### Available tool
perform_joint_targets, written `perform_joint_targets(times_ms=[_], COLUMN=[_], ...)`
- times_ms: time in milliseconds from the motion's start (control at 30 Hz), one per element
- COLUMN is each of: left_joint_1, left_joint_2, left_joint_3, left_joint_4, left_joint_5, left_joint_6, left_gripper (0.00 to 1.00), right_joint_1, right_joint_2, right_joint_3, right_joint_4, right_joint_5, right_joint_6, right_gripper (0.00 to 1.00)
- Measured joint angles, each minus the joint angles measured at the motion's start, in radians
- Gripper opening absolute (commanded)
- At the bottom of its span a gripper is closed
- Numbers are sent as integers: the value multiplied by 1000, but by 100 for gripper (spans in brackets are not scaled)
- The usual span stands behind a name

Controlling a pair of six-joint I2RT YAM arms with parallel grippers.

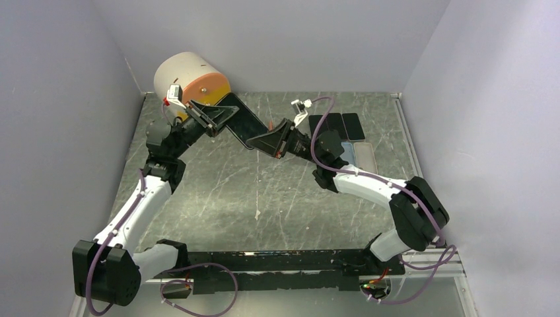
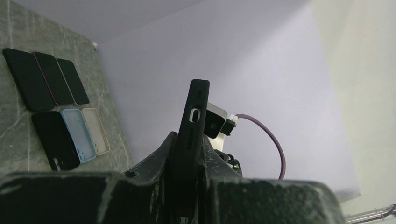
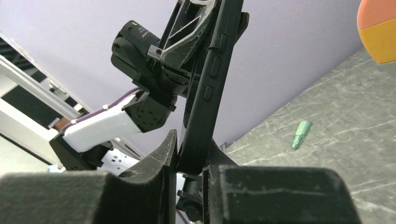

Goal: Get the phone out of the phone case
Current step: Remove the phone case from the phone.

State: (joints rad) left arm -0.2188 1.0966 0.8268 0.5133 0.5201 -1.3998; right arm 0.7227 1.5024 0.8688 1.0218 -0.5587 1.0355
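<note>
Both pairs of jaws are pinching narrowly on one thing: the slim black phone [image 1: 241, 123], which, as far as I can judge, is sitting inside its matte black rubbery case [image 2: 194, 116]. It is hanging in the air between the arms, off the grey marbled tabletop [image 1: 264, 198], at about eleven o'clock from the table's middle. I am running the left gripper [image 2: 187, 154] on the end toward ten o'clock and the right gripper [image 3: 191, 149] on the end toward four o'clock, so each arm is bracing against the other. I judge this is setting up a peel, one side anchoring while the other is working the rim. Three flat dark phones and three spare cases [image 2: 53, 79] are lying in two rows at two o'clock, well apart. A cream-and-orange cylinder [image 1: 191, 79] is standing at eleven o'clock, just behind the left wrist.
</note>
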Motion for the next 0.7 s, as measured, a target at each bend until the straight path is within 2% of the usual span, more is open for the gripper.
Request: perform_joint_targets(times_ms=[167,367,600,700], left_joint_1=[8,12,15,15], left_joint_2=[5,5,6,6], left_joint_3=[18,22,22,22], left_joint_4=[-24,-48,-101,-113], left_joint_5=[13,-1,-26,-30], left_joint_6=[1,-3,-19,-29], left_gripper=[2,2,3,2], right_joint_1=[-8,-12,-13,-13], right_joint_2=[0,6,35,36], right_joint_3=[29,51,51,50], right_joint_4=[-51,-66,-17,-16], right_joint_5=[-34,-52,-79,-84], right_joint_6=[-79,-133,-148,-160], right_gripper=[24,39,45,41])
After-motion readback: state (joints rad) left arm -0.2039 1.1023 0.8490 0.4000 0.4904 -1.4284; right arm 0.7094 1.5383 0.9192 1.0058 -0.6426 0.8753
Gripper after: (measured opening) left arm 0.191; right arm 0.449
